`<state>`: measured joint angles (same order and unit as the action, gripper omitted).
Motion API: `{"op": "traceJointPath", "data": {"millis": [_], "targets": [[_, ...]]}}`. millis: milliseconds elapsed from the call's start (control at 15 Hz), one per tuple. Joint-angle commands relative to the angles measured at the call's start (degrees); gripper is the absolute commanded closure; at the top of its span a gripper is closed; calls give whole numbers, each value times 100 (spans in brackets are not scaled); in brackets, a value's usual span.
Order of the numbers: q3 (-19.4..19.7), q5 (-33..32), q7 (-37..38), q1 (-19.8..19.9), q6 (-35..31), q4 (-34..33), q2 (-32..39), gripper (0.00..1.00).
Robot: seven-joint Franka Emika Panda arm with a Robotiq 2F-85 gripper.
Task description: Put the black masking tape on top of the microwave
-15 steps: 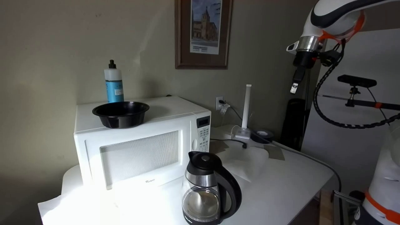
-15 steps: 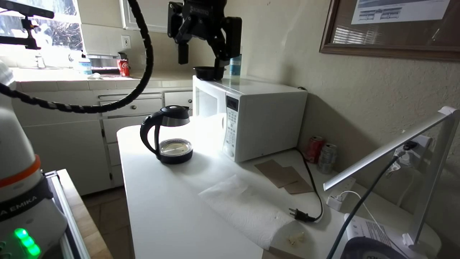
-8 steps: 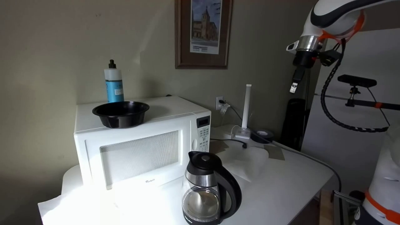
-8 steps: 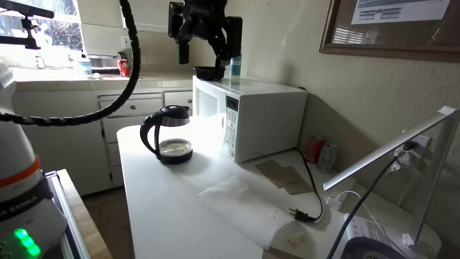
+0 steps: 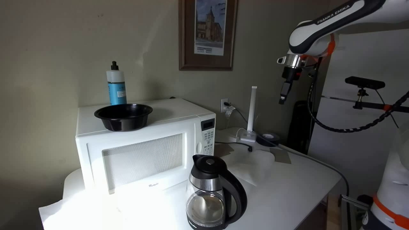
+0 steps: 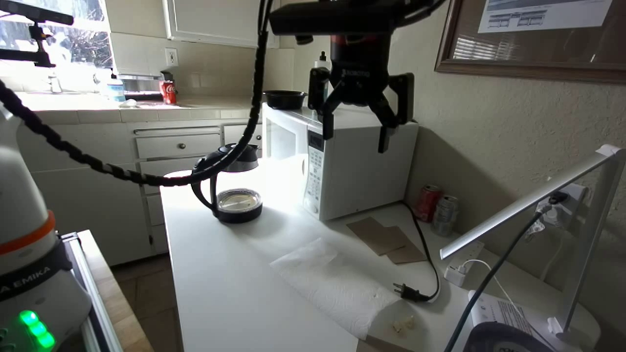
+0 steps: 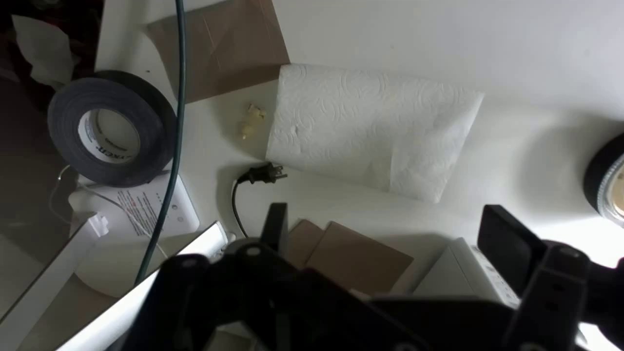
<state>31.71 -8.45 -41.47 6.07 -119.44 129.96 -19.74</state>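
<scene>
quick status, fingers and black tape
Fingers open, holding nothing. Black tape near lamp, not on microwave. Possible obstacle: cable along tape's edge in wrist view.

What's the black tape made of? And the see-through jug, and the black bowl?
Tape: dull black, maybe cloth or plastic, no weave visible; its pale core looks like cardboard.
Jug: probably clear glass, because you see through it; shiny silver band, likely metal.
Bowl: glossy black with pale reflections, so maybe plastic or coated metal.

Matt tape roll point(image 7: 149, 131), smooth microwave point(image 5: 143, 150), glossy bowl point(image 5: 124, 122), embossed paper towel point(image 7: 365, 129).
</scene>
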Motion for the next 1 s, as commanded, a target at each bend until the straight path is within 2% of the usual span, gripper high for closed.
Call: {"op": "traceJointPath", "data": {"millis": [0,67,133,200,400,600,933], "targets": [[428,-118,-476,30,39,-574,1470,0],[540,-2,-564,57,49,-656,1811,0],[304,268,-687,463,173,-806,2173,0],[27,42,-409,495,-16,-386,1416,0],[-13,124,-559,784,2,-646,2086,0],[-48,136,-563,797,20,-746,2167,0],[-296,-344,-1651,1519,-1836,-866,3224,0]]}}
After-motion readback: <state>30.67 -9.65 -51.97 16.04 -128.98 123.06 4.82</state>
